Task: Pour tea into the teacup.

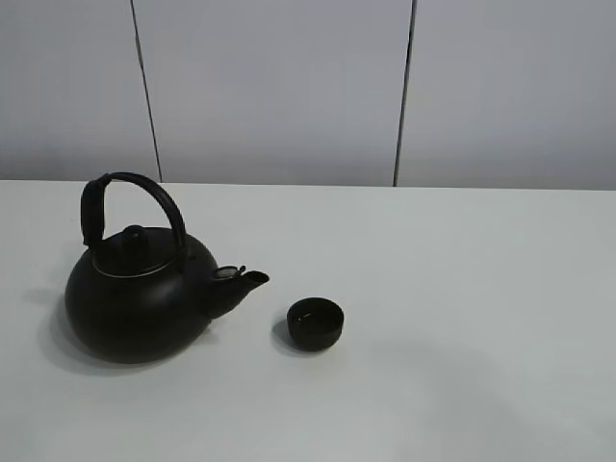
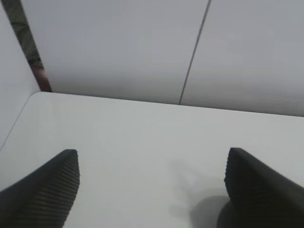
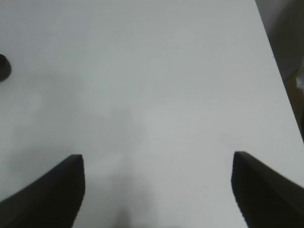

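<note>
A big black round kettle [image 1: 140,298] with an arched handle stands on the white table [image 1: 462,289] at the left, its spout pointing right. The small black handleless teacup [image 1: 315,323] stands just right of the spout, apart from it. Neither gripper shows in the exterior high view. In the left wrist view my left gripper [image 2: 152,156] is open and empty over bare table. In the right wrist view my right gripper [image 3: 157,159] is open and empty, and the teacup [image 3: 4,66] shows at the frame's edge, well away from the fingers.
A pale panelled wall [image 1: 289,87] runs behind the table's far edge. In the left wrist view a table corner [image 2: 35,95] and the wall show. In the right wrist view the table's side edge [image 3: 280,80] shows.
</note>
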Motion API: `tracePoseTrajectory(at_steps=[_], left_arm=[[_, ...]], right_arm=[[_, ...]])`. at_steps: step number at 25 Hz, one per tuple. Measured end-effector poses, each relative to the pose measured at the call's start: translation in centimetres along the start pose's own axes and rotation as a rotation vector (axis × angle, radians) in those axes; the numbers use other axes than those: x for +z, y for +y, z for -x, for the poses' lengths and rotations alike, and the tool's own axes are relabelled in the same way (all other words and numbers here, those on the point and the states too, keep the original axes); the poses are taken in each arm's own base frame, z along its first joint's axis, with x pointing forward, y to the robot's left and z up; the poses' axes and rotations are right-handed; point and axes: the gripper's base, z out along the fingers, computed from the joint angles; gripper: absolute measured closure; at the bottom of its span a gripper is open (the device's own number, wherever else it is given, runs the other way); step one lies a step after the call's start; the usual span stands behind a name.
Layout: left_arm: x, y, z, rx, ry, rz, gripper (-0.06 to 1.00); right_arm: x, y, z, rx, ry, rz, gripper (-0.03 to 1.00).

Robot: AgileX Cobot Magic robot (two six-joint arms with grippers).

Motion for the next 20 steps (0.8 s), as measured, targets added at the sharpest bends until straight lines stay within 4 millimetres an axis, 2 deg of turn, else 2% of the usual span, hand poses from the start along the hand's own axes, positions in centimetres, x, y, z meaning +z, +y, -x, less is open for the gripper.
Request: tracePoseTrajectory(at_steps=[6, 11, 16, 20], left_arm=[[-7.2, -4.1, -0.9, 0.042, -0.097, -0.067, 0.34], [-12.6, -5.7, -4.3, 0.034, -0.218, -0.03, 0.34], [-14.9, -6.1, -8.8, 0.011, -0.268, -0.002, 0.34], [-15.7, -5.9, -12.6, -0.011, -0.212, 0.013, 0.34]], right_arm=[[0.0, 0.0, 0.0, 0.0, 0.0, 0.0, 0.39], [0.0, 0.0, 0.0, 0.0, 0.0, 0.0, 0.39], [0.0, 0.0, 0.0, 0.002, 0.0, 0.005, 0.39], [0.0, 0.0, 0.0, 0.002, 0.0, 0.005, 0.39]])
